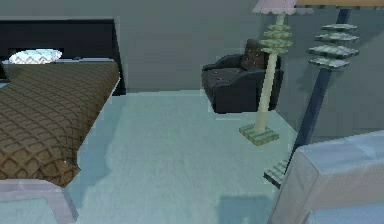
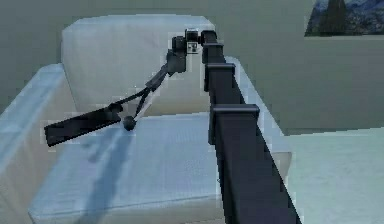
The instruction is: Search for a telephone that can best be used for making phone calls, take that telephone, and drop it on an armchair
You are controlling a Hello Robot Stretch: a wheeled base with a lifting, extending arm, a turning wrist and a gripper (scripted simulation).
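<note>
In the arm side view a white armchair [image 2: 150, 160] spreads under the dark arm bar [image 2: 235, 120]. The gripper [image 2: 128, 115] reaches down to the left from the wrist, in front of the backrest. A dark flat slab, shaped like a handset [image 2: 85, 122], hangs at its fingertips [image 2: 131, 123] just above the seat cushion and casts a shadow on it. The gripper holds this slab. A corner of the same white armchair [image 1: 335, 175] shows at the forward view's bottom right.
A bed with a brown quilt [image 1: 45, 110], a pale pillow and a dark headboard takes the forward view's left. A dark armchair [image 1: 240, 80] with a brown thing on it stands by the far wall. Two floor lamps [image 1: 265, 85] [image 1: 322, 90] rise on the right. Pale floor lies between.
</note>
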